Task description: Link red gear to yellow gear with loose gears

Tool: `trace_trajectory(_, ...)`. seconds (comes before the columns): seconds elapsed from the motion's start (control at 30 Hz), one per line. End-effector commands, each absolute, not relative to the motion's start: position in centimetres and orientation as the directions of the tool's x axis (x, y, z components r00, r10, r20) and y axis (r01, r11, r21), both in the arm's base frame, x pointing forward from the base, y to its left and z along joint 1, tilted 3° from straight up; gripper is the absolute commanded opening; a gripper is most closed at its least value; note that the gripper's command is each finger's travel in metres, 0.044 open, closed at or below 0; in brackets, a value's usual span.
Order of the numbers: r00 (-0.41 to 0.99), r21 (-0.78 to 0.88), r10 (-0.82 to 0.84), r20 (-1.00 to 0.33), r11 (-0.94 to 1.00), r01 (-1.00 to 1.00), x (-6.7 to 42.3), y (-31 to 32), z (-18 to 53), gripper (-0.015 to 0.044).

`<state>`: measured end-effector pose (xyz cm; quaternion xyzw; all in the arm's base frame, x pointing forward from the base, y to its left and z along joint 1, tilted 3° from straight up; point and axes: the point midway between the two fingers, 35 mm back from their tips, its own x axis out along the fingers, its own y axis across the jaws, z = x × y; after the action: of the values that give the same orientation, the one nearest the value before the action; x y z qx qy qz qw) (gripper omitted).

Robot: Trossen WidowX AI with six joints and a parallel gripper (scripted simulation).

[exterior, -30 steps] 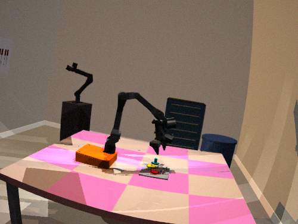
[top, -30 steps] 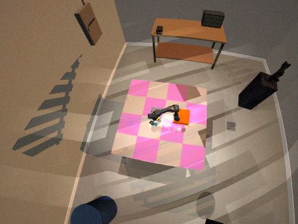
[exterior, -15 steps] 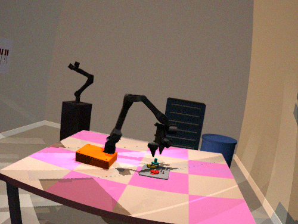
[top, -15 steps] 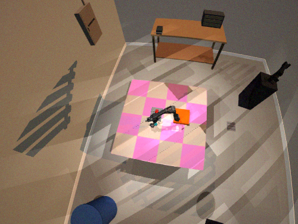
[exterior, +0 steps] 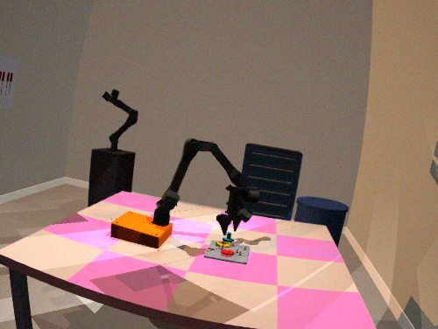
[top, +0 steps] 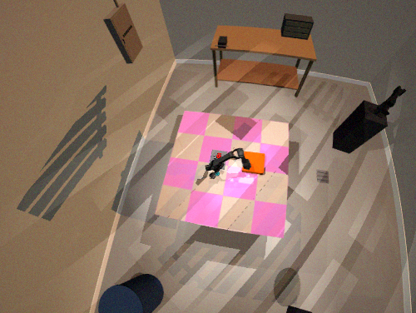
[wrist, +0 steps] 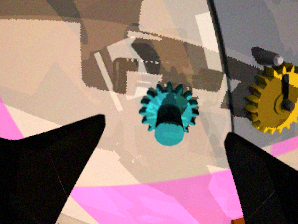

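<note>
A teal gear (wrist: 170, 107) (exterior: 228, 238) (top: 217, 174) with a tall round handle stands on the table just off the board. My gripper (wrist: 166, 129) (exterior: 229, 232) is open, its fingertips above and to either side of the teal gear, with nothing between them. The yellow gear (wrist: 267, 105) (exterior: 222, 244) with a black stripe sits on the grey board (exterior: 215, 257) (wrist: 250, 30). The red gear (exterior: 227, 252) (top: 219, 156) sits on the board as well. Short pegs (exterior: 238, 251) stand beside the red gear. One grey peg (wrist: 276, 59) shows next to the yellow gear.
The arm's base stands by an orange box (exterior: 140, 229) (top: 255, 162) on the pink and beige checked table. In the wrist view the board's edge runs close beside the right finger. The arm hides part of the board in the top view.
</note>
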<state>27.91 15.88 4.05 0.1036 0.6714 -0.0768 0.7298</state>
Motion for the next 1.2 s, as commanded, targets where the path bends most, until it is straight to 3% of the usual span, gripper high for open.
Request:
trace_trajectory(0.0,0.083,0.041,0.021,-0.996,0.966,0.255,27.8,15.7,3.3,0.0440)
trace_trajectory(0.2,0.083,0.041,0.021,-0.996,0.966,0.255,27.8,15.7,3.2,0.0440)
trace_trajectory(0.67,0.083,0.041,0.021,-0.996,0.966,0.255,27.8,15.7,3.2,0.0072)
trace_trajectory(0.93,0.083,0.041,0.021,-0.996,0.966,0.255,27.8,15.7,3.2,0.0000)
trace_trajectory(1.17,0.084,0.042,0.021,-0.996,0.966,0.255,28.0,15.9,4.9,0.0000)
